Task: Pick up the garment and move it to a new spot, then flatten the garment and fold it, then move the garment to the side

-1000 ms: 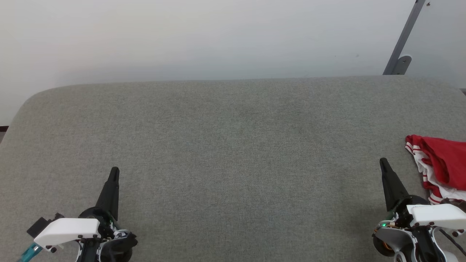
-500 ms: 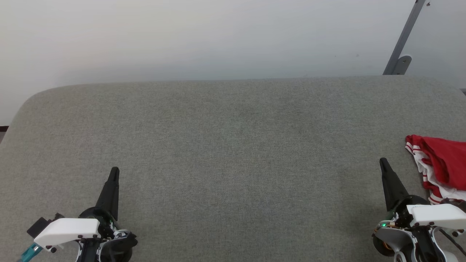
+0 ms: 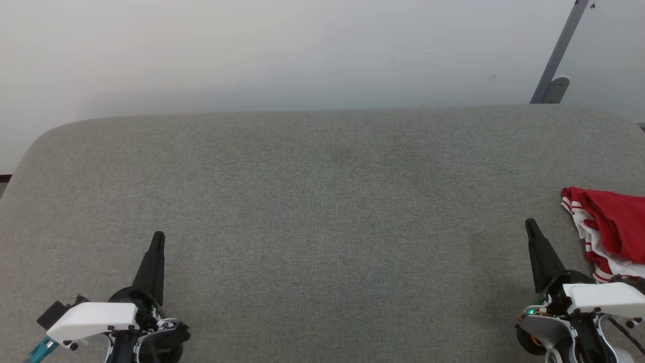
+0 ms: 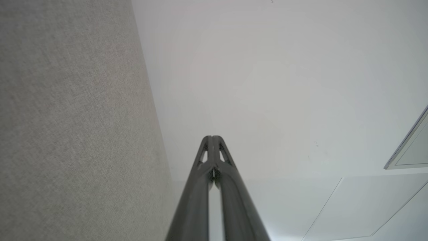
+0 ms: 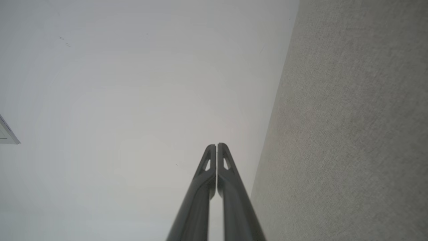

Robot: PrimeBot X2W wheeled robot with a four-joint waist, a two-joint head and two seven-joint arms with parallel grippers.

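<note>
So the big grey fabric surface [image 3: 322, 201] takes up most of the head view, rounded corners and all, with a plain pale wall [image 3: 302, 50] across the top of the frame. The garment [image 3: 612, 227] is way over at the right edge, about mid-height, a folded red bundle with white and red-striped trim, partly cut off by the frame. The right gripper [image 3: 529, 223] sits lower right, just beside the garment but not touching it, fingers pressed together on nothing. The left gripper [image 3: 158, 236] is lower left, well apart from the garment, also pinched closed and empty. Both wrist views show the fingers meeting at the tips. A thin grey metal bracket [image 3: 557, 55] leans in the upper right.
</note>
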